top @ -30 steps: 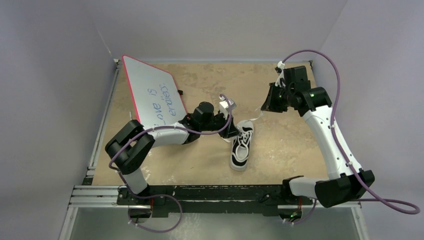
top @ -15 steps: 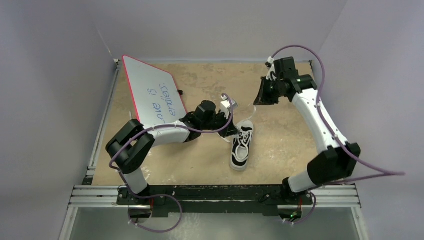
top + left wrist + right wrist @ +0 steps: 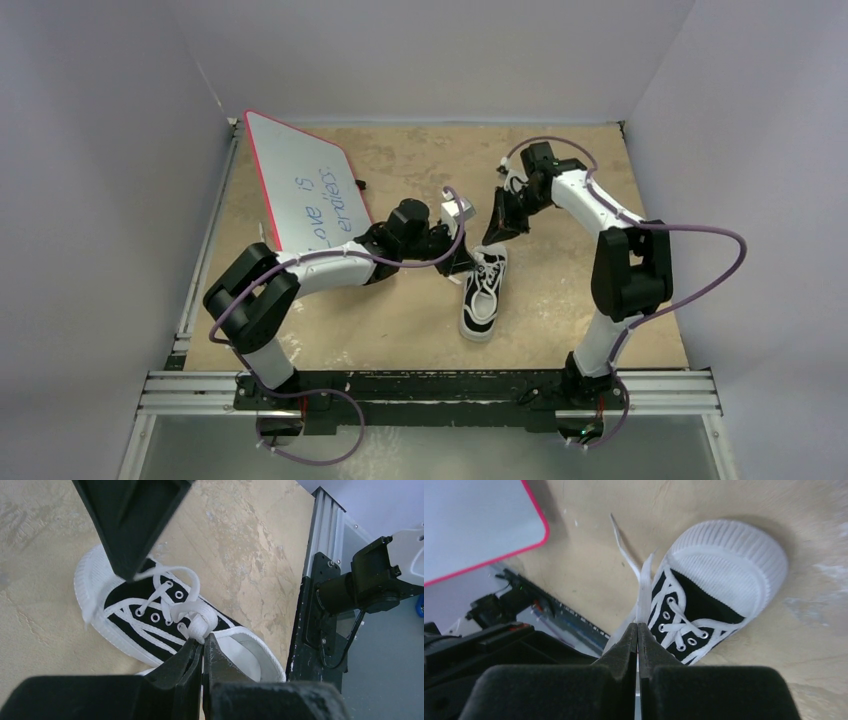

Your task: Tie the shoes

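Observation:
The shoe [image 3: 483, 296] is a small black sneaker with white stripes, white sole and toe cap, lying mid-table with its toe pointing away. My left gripper [image 3: 462, 262] sits at the shoe's left side. In the left wrist view it [image 3: 202, 639] is shut on a bunched white lace [image 3: 199, 620] over the tongue. My right gripper [image 3: 496, 234] hovers just behind the toe. In the right wrist view it [image 3: 638, 625] is shut on a white lace strand [image 3: 643, 587] that runs beside the shoe [image 3: 716, 575].
A whiteboard with a red rim [image 3: 300, 185] leans at the back left, and shows in the right wrist view [image 3: 469, 520]. A metal rail [image 3: 400, 388] runs along the table's near edge. Grey walls close in the left, back and right sides.
My right arm has swung in from the back right, bringing its gripper left and down to just behind the shoe's toe. The left gripper and the shoe have hardly moved.

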Robot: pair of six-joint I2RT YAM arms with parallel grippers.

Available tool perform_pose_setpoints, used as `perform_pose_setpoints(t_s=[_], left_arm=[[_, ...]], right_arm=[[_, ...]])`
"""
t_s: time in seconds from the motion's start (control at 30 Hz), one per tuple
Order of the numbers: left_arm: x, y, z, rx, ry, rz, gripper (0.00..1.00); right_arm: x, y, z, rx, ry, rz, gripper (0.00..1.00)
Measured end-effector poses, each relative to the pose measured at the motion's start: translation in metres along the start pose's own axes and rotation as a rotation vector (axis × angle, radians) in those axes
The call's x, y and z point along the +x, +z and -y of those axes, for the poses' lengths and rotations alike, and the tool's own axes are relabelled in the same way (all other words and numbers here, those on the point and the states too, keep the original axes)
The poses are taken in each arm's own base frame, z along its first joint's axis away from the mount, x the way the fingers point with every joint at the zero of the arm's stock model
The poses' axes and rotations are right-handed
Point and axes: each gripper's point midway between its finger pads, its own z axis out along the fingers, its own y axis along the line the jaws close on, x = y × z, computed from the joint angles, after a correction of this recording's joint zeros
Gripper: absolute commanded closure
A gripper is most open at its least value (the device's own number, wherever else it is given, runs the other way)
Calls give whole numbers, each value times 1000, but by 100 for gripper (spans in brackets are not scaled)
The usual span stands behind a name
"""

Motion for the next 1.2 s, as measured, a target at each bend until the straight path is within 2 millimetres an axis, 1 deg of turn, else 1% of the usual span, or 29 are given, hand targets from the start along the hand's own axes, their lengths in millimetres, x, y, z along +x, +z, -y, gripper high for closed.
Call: perform_pose_setpoints(t_s=[0.07,0.13,0.23,0.43,0.6,0.77,0.87,0.97,1.03,1.2], left_arm=[[0,0,1,7,4,-2,100],[0,0,2,10,5,-5,100],[-5,0,3,15,13,1,100],[-13,3,5,26,37,7,100],[-5,3,2,19,44,-29,100],[6,1,-3,3,50,-71,100],[9,1,-6,-11,57,-83,100],[13,3,-10,-18,55,-103,100],[16,7,-14,-22,51,-112,100],[29,21,-22,-13,11,-128,100]], right_arm=[[15,10,0,-50,21,-47,100],[29,16,-1,-96,43,-93,100],[45,20,-4,-151,51,-146,100],[70,24,-3,-213,47,-220,100],[82,21,-4,-231,34,-243,100],[98,10,-7,-244,20,-253,100],[105,10,-7,-260,22,-268,100],[108,10,-7,-270,25,-276,100],[108,9,-11,-292,26,-278,100],[106,12,-15,-337,32,-289,100]])
